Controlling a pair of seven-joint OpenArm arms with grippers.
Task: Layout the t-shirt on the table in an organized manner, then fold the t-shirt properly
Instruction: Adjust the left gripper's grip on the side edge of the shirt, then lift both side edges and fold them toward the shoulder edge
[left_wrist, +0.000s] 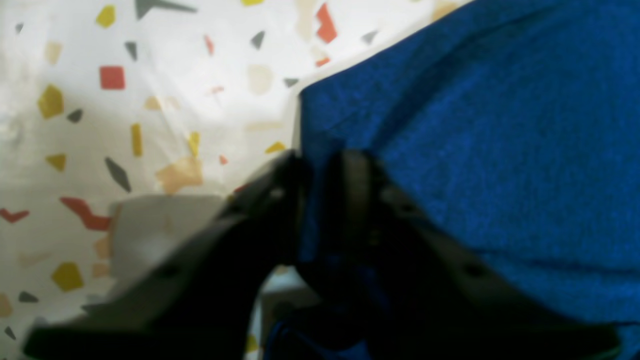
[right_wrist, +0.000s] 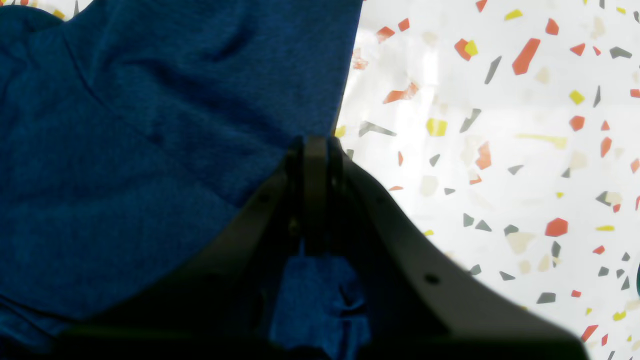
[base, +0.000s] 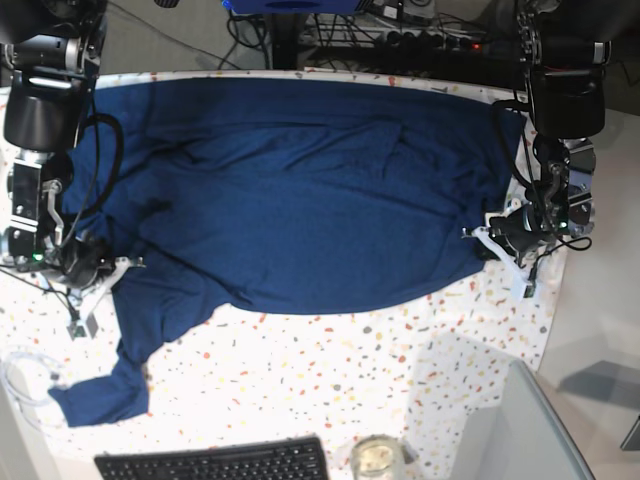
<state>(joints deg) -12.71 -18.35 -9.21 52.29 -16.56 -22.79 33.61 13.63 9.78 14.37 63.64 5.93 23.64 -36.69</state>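
Base: t-shirt (base: 290, 190) spread on table (base: 330, 370) | right edge gripped, left gripper closing

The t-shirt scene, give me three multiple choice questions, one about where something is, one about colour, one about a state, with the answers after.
1. In the base view, where does the keyboard lie?
A. on top of the t-shirt
B. at the near edge, below the t-shirt
C. beside the left end effector

2. What colour is the t-shirt?
A. dark navy blue
B. red
C. white

3. What is the right end effector doing?
A. hanging open above the table
B. shut on the keyboard
C. shut on an edge of the t-shirt

Answers: 1 B, the black keys sit at the bottom of the picture, apart from the cloth. 2 A, plain blue knit in every view. 3 C, in the right wrist view its jaws meet at the shirt's edge with blue fabric bunched between them, over the speckled table.
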